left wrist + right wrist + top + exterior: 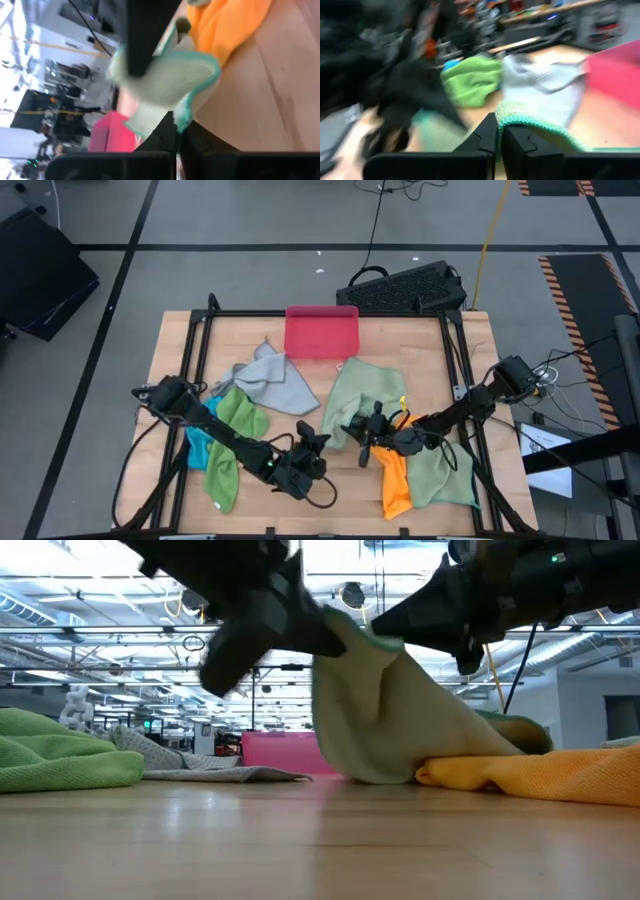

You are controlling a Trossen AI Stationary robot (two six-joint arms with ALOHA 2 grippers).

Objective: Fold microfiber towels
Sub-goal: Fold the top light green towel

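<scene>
Pinching the pale green towel (362,393), both pincers closed on it, left pincer (312,442), right pincer (362,430), orange towel (397,476) beside.

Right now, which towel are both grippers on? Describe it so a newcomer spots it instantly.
Start at the pink-red tray at the table's far edge; come toward the near edge to the pale mint towel. The left gripper and right gripper pinch its near edge. It partly covers the orange towel.

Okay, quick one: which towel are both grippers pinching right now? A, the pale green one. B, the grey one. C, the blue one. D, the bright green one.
A: the left gripper and right gripper are both shut on the pale green towel, lifted off the table in the low view.
</scene>
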